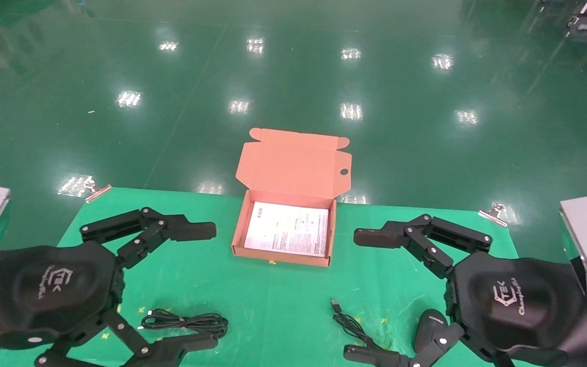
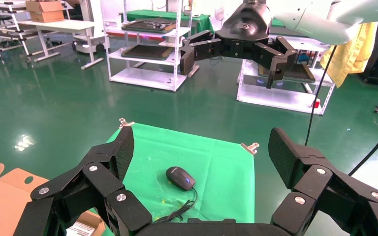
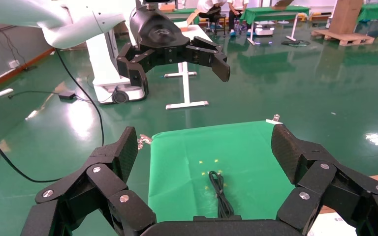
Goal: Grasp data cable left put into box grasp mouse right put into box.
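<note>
Start stage: nothing grasped. Left gripper (image 1: 199, 285) spread wide above data cable (image 1: 185, 322); right gripper (image 1: 365, 294) likewise, mouse (image 1: 427, 326) beneath. Next: descend, pinch cable, carry to box (image 1: 238, 232).

A salmon-orange box (image 1: 293, 168) lined with a white, finely printed leaflet (image 1: 287, 229) is seen on a bright green cloth (image 1: 273, 300), beside a black data cable (image 1: 185, 322) and a black mouse (image 1: 427, 326).
</note>
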You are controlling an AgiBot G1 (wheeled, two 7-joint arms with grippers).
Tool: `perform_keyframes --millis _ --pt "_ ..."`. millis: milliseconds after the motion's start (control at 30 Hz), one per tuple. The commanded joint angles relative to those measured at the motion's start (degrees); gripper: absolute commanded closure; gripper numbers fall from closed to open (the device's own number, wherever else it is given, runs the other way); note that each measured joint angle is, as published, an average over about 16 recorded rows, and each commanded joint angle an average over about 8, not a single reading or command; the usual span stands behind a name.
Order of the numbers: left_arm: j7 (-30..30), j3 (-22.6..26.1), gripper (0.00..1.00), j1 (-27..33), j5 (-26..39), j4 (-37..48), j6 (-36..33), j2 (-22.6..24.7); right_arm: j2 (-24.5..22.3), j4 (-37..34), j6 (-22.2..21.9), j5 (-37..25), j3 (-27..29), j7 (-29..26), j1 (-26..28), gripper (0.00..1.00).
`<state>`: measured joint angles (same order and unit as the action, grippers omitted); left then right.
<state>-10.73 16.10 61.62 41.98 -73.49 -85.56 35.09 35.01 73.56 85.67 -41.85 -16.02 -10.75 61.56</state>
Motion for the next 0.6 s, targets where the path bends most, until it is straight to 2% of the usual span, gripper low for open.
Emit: perform_keyframes --millis 33,600 --pt "0.0 0.0 0.00 0.0 0.0 0.0 0.0 0.0 0.0 0.0 0.0 0.0 0.0 0.0 0.0 0.00" --pt "0.0 0.0 0.00 0.0 0.0 0.0 0.0 0.0 0.0 0.0 0.0 0.0 0.0 0.0 0.0 0.00"
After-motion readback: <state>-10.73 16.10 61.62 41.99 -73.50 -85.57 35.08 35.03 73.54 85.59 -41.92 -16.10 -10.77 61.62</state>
